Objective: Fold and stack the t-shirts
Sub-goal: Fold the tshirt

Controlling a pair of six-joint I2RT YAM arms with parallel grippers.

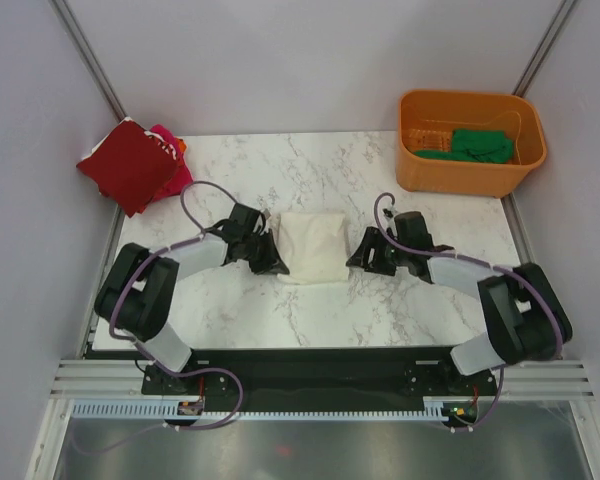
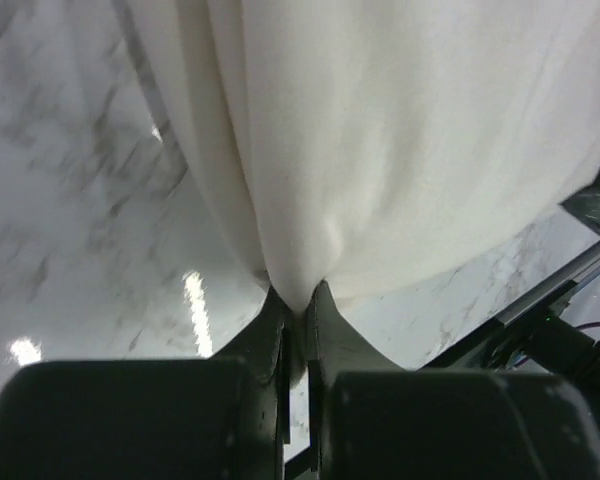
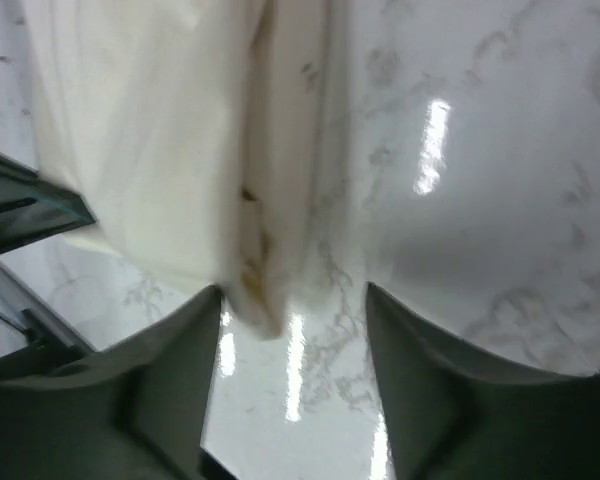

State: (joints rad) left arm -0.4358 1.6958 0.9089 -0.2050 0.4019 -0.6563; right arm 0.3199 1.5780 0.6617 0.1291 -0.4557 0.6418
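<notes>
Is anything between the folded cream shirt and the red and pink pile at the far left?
Nothing visible: only bare marble table and the left gripper, shut on the cream shirt, lie toward the pile.

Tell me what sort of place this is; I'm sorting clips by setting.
Probably a lab test cell, not a home: plain panel walls box in a marble-look table, robot arms stand at its near edge, and an orange tub holds a green t-shirt.

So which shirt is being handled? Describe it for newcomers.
Mid marble table, between the left gripper and right gripper, lies a folded cream shirt. Only it is pale: the red shirt and pink shirt sit far left, the green shirt in the orange tub.
</notes>
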